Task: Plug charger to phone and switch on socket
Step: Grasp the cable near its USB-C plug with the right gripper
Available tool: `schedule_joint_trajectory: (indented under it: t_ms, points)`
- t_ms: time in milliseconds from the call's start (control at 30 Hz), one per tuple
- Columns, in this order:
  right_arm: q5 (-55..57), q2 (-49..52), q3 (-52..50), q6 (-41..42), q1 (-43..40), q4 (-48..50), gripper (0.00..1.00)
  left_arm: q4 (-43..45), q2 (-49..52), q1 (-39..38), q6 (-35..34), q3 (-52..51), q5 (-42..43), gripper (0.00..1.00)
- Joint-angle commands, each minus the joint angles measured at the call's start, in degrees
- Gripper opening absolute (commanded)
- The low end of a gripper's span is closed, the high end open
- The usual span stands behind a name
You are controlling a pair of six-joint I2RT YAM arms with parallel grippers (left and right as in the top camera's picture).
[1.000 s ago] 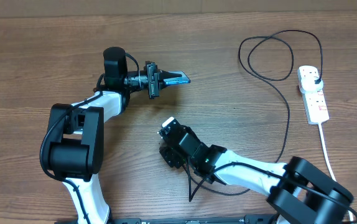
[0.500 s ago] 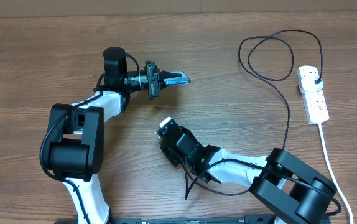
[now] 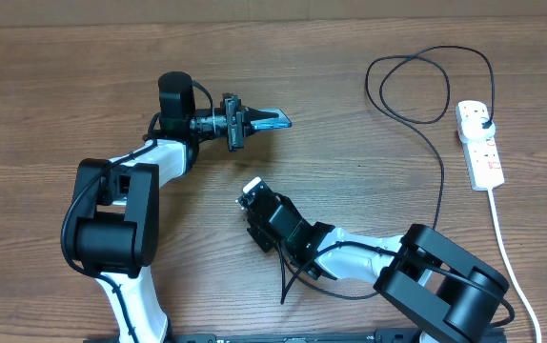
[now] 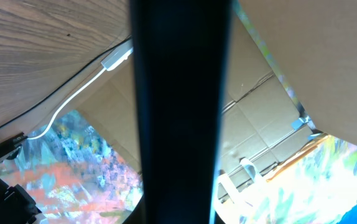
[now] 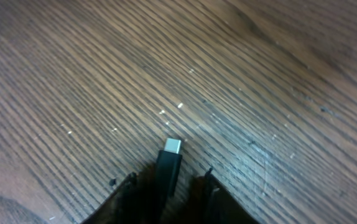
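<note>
Over the brown wood-grain table (image 3: pixel 64 76), left jaws clamp phone (image 3: pixel 272 119); right jaws close around charger (image 5: pixel 169 163).

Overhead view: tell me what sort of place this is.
Probably a robot test bench: a wooden table, left gripper holding a phone, right gripper closing on a charger, a socket nearby.

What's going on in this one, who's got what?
The left tool is shut on the phone. The right tool is closing around the charger just behind its connector tip, low over the table and well apart from the phone, so the phone is not plugged in yet. The charger's other end sits at the socket; whether the socket is switched on cannot be read.
</note>
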Motion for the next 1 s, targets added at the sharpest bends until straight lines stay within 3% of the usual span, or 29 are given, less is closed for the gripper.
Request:
schedule_joint_trajectory:
  t_ms: [0, 167, 333, 533, 967]
  points:
    - [0.7, 1.25, 0.39, -0.17, 0.31, -0.31, 0.21, 0.52, -0.24, -0.28, 0.33, 1.64, 0.9, 0.05]
    - [0.5, 1.25, 0.39, 0.09, 0.31, -0.33, 0.04, 0.52, -0.24, -0.28, 0.33, 1.64, 0.9, 0.05]
    - [0.52, 1.2, 1.07, 0.68, 0.33, -2.43, 0.04, 0.5, -0.24, -0.28, 1.68, 1.64, 0.9, 0.05]
    - [0.24, -1.73, 7.43, 9.81, 0.13, -17.14, 0.04, 0.5, -0.24, -0.26, 3.34, 1.64, 0.96, 0.05]
    - [-19.06, -22.62, 8.57, 20.87, 0.09, -24.61, 0.04, 0.5, -0.24, 0.94, 12.46, 1.64, 1.6, 0.05]
